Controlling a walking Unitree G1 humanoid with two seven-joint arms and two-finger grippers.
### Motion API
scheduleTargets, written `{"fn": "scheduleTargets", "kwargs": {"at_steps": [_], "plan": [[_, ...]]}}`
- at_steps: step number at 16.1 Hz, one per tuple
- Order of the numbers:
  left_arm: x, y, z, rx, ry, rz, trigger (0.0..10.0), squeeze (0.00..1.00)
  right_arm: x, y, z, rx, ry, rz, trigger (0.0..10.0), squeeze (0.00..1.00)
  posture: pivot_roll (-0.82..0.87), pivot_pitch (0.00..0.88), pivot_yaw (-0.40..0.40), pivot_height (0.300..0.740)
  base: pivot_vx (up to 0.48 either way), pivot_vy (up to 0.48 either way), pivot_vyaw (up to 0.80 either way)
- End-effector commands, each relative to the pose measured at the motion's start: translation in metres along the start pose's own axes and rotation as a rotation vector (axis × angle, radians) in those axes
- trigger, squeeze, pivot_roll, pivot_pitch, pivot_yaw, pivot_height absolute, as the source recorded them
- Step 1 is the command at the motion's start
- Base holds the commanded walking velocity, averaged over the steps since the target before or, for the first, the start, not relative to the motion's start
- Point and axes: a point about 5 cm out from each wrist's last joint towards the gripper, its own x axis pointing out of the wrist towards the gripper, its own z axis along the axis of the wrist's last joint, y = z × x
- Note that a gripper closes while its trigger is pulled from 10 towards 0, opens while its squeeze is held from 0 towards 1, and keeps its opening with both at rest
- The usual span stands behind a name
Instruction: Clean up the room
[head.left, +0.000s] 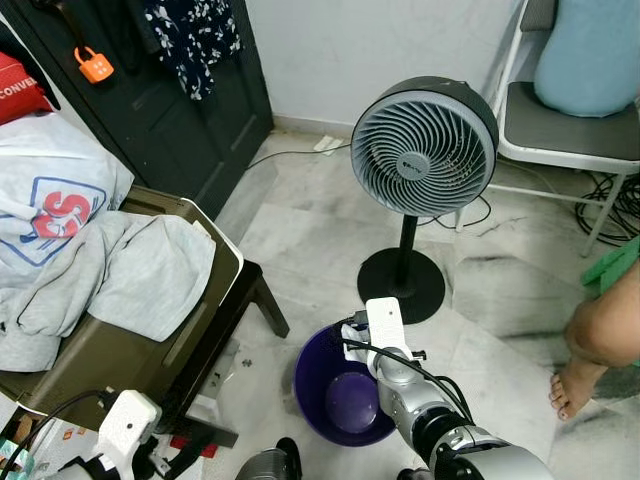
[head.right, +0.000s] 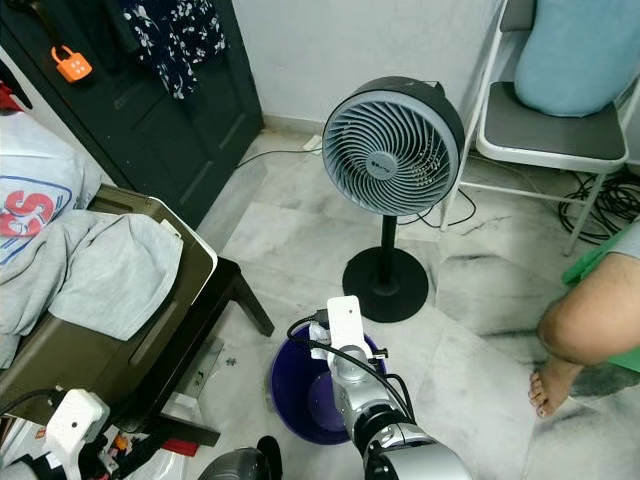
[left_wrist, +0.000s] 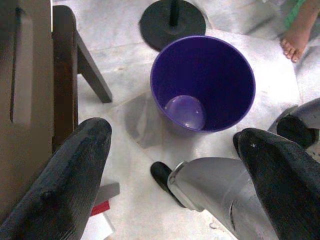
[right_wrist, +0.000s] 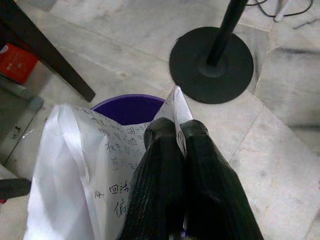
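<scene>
1. Paper (right_wrist: 85, 165), a white handwritten sheet, is pinched between the shut fingers of the right gripper (right_wrist: 177, 131) and hangs just above the rim of the purple bin (head.left: 312, 395).
2. The bin stands on the marble floor (head.left: 300, 230) between the chair (head.left: 110, 365) and the fan base (head.left: 402, 283); its inside looks empty.
3. The left gripper (left_wrist: 175, 150) hovers over the floor beside the bin, fingers spread wide, holding nothing.
4. Doing the drop well probably means bringing the pinch over the middle of the opening before parting the fingers, since the sheet is broad and light and could catch the rim or drift to the floor.
5. Lowering it a little into the mouth should help.
6. A person's bare leg (head.left: 600, 335) is well apart on the right.
</scene>
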Motion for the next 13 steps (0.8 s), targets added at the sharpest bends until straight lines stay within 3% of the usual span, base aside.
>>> {"fn": "scheduleTargets", "kwargs": {"at_steps": [1, 3, 4, 5, 13], "plan": [[-0.006, 0.001, 0.0, 0.019, 0.003, 0.006, 10.0, 0.0, 0.0, 0.002, 0.005, 0.008, -0.023, -0.011, 10.0, 0.0, 0.18, 0.219, 0.152, 0.74, 0.0, 0.0, 0.0], [-0.006, 0.002, 0.0, 0.025, -0.003, 0.004, 10.0, 0.0, 0.0, 0.001, 0.006, 0.008, -0.028, -0.013, 10.0, 0.0, 0.18, 0.218, 0.153, 0.74, 0.0, 0.0, 0.0], [-0.006, 0.003, 0.0, 0.03, -0.008, 0.002, 10.0, 0.0, 0.0, 0.001, 0.006, 0.015, -0.028, -0.015, 10.0, 0.67, 0.18, 0.219, 0.152, 0.74, 0.0, 0.0, 0.0], [-0.005, 0.003, 0.0, 0.033, -0.014, 0.001, 10.0, 0.0, 0.0, 0.001, 0.008, 0.032, -0.039, -0.009, 10.0, 1.0, 0.18, 0.218, 0.152, 0.74, 0.0, 0.0, 0.0], [-0.021, 0.009, 0.023, 0.059, -0.051, 0.008, 10.0, 0.0, 0.001, 0.004, 0.015, 0.029, -0.081, 0.003, 10.0, 1.0, 0.19, 0.213, 0.15, 0.74, 0.0, 0.0, 0.0]]}}
